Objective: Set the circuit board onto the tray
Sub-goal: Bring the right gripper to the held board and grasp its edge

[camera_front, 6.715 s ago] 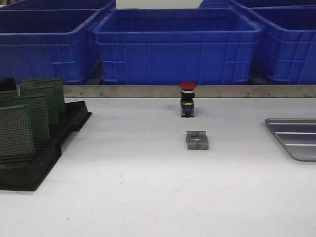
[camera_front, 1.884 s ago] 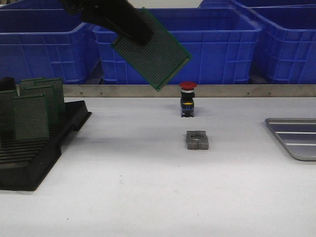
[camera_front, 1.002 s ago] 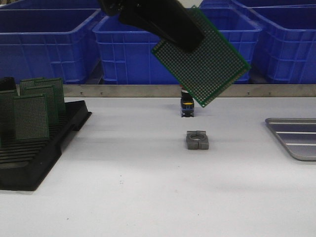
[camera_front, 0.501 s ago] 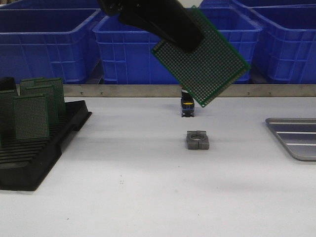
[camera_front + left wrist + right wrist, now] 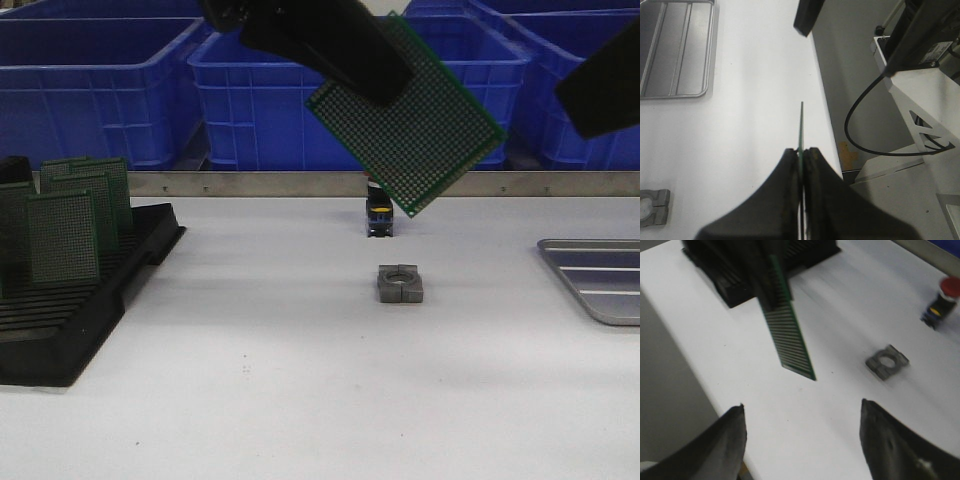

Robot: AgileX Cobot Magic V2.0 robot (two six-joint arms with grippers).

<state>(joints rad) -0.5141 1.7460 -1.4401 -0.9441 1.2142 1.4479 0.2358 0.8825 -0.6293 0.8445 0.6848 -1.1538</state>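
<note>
My left gripper (image 5: 375, 80) is shut on a green perforated circuit board (image 5: 410, 115) and holds it tilted high above the table's middle. In the left wrist view the board (image 5: 801, 127) shows edge-on between the shut fingers (image 5: 790, 165). The silver-grey ridged tray (image 5: 600, 275) lies at the table's right edge; it also shows in the left wrist view (image 5: 675, 50). My right gripper (image 5: 802, 407) is open and empty, high at the right; one dark finger (image 5: 605, 85) shows in the front view. The right wrist view shows the held board (image 5: 790, 335) ahead.
A black slotted rack (image 5: 70, 310) with several upright green boards (image 5: 65, 235) stands at the left. A grey metal clamp block (image 5: 400, 283) and a red-capped button switch (image 5: 380, 215) stand mid-table. Big blue crates (image 5: 350, 100) line the back.
My left gripper lifted a board from the rack and carried it right to mid-table, then held still. My right gripper's finger has just come into the front view at the upper right.
</note>
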